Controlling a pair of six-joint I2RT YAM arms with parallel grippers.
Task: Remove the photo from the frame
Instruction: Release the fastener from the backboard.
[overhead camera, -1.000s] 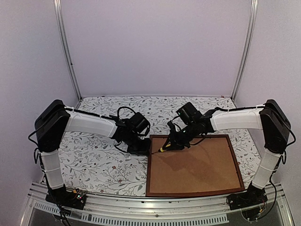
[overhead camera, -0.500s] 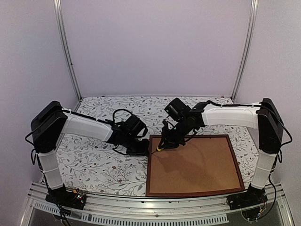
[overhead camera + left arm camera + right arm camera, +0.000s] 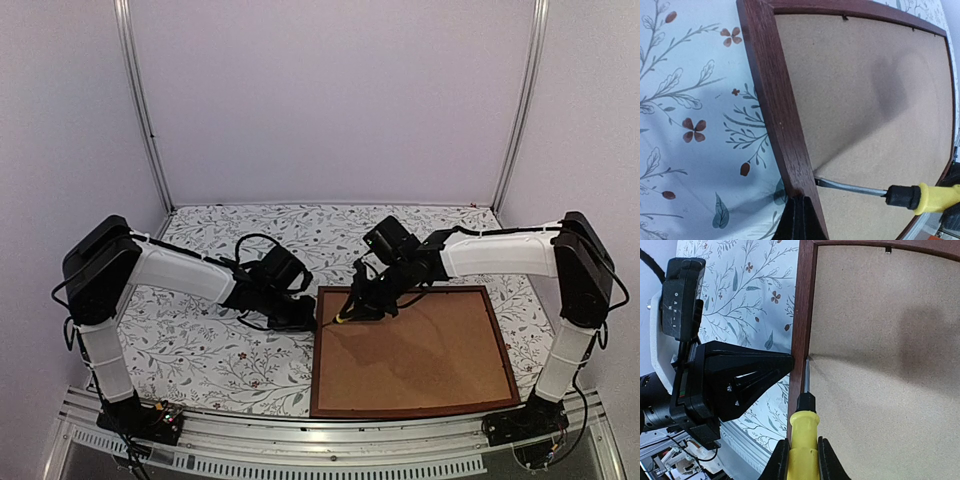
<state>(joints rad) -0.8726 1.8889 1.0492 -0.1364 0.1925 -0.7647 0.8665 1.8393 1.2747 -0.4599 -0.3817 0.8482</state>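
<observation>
The frame [image 3: 410, 411] of dark reddish wood lies face down on the right half of the table, and the brown backing board [image 3: 420, 350] fills it. The photo is hidden beneath the board. My right gripper [image 3: 802, 445] is shut on the yellow handle of a screwdriver [image 3: 803, 425], whose blade tip sits in the seam between the board and the frame's left rail [image 3: 802, 300]. My left gripper [image 3: 800, 200] is shut with nothing in it. Its joined tips press against the outer side of that same rail [image 3: 775, 100], opposite the blade [image 3: 850, 187].
Small metal tabs [image 3: 845, 18] [image 3: 888, 249] stick out from the frame's inner edge over the board. A floral cloth [image 3: 200, 350] covers the table left of the frame. A metal rail [image 3: 300, 450] runs along the near edge, and pale walls close in the back and sides.
My right arm swung left and then came partway back, with the screwdriver tip staying at the frame's upper left. The left gripper has hardly moved from the rail.
</observation>
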